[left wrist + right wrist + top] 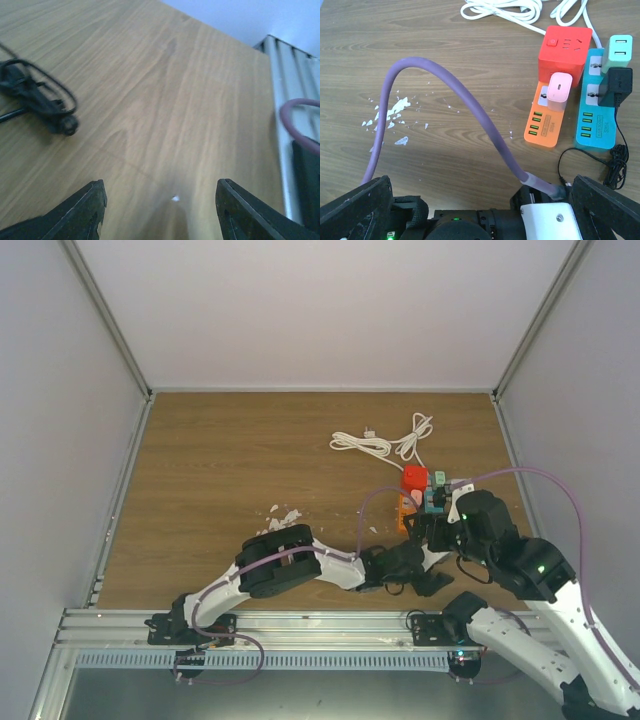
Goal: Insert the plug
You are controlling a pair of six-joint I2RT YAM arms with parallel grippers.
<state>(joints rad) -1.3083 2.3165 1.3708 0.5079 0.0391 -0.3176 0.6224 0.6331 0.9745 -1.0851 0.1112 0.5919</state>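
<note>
Near the right edge of the desk (220, 470): the black plug (615, 85) stands in the teal strip (594, 122), just below a mint charger (617, 49). It looks seated.
Its lead: the black cable (616, 167) lies coiled beside the strip, toward the near edge.
Left gripper (161, 189): released, fingers spread over bare desk, holding nothing.
Right gripper (480, 182): released as well, empty, set back from the strips.
Done: the insertion, by the look of it.
Left: probably only drawing both arms clear. How deep the plug sits cannot be told.
</note>
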